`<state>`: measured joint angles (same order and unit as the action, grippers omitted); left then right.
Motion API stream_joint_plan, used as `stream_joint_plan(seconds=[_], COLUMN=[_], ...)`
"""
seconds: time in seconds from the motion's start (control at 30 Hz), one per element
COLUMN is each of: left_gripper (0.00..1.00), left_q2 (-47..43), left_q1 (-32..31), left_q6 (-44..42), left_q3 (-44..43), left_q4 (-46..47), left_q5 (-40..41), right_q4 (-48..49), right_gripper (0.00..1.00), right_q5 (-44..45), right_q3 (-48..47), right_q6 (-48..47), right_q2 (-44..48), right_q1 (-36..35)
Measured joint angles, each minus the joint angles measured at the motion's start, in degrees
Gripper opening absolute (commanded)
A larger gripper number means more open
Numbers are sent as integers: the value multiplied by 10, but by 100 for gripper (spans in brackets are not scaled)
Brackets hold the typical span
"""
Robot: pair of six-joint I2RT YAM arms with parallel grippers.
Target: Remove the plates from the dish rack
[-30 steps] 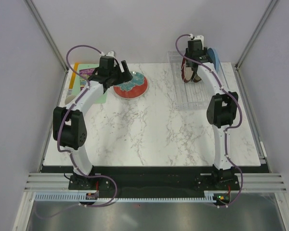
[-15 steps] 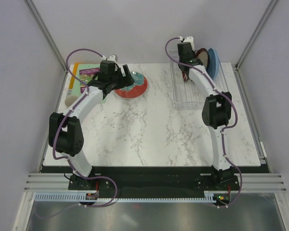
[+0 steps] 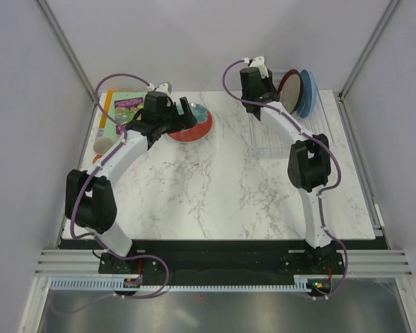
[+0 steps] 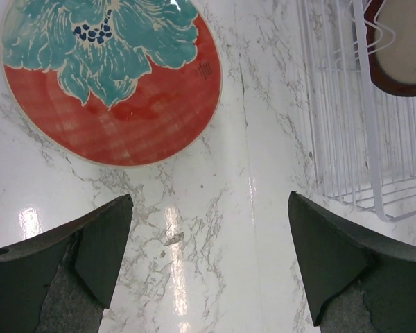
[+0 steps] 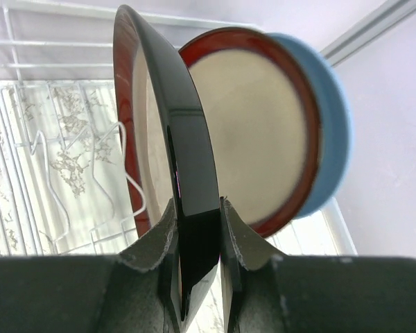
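The right claw [image 5: 197,239] was clamped on the edge of a glossy dark-rimmed round plate [image 5: 184,159] with a red inner band and a cream face. Its fingers [image 5: 149,250] pressed the rim from either side. This plate stood upright on edge over the clear rectangular dish rack [image 5: 10,166] with thin upright dividers. Whether it sat in a slot or hung free of one could not be told.

Just behind it a second red-rimmed plate with a cream centre [image 5: 253,132] stood on edge. A plain light blue plate [image 5: 333,139] stood close behind that one, at the far end of the rack. In the top view the rack sat at the far right of the white marble counter [image 3: 208,187].

The left claw [image 4: 208,208] was spread wide and held nothing. It hovered near a red round plate with a teal flower centre [image 4: 111,76]. That plate lay flat on the counter, well apart from the rack.

A green and purple book [image 3: 125,107] lay flat in the far left corner, beside the left arm.
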<state>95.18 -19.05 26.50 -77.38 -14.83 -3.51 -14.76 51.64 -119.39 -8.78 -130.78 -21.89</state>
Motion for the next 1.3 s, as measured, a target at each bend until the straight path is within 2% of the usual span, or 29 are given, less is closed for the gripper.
stream_joint_plan(seconds=[0.33, 0.47, 0.57, 0.67, 0.87, 1.1, 1.3], left_gripper=[100, 100, 100, 100, 100, 100, 100], left_q2=[-14, -22, -33, -43, -67, -104, -128], left_q1=[0, 0, 0, 0, 0, 0, 0], left_q6=[5, 6, 7, 11, 23, 60, 114], left_q3=[9, 21, 32, 41, 68, 142, 213], left_q4=[3, 8, 22, 41, 86, 158, 256], left_q5=[-26, -43, -65, -95, -150, -179, -213], right_q4=[-7, -30, -90, -146, -208, -208, -191], right_gripper=[0, 0, 0, 0, 0, 0, 0], right_q5=[41, 29, -33, -133, -345, -514, -595], right_q3=[16, 37, 47, 62, 153, 257, 330], right_q6=[-7, 8, 39, 85, 175, 253, 301], right_q2=[102, 153, 198, 250, 392, 495, 535], right_q1=[10, 19, 23, 22, 14, 11, 11])
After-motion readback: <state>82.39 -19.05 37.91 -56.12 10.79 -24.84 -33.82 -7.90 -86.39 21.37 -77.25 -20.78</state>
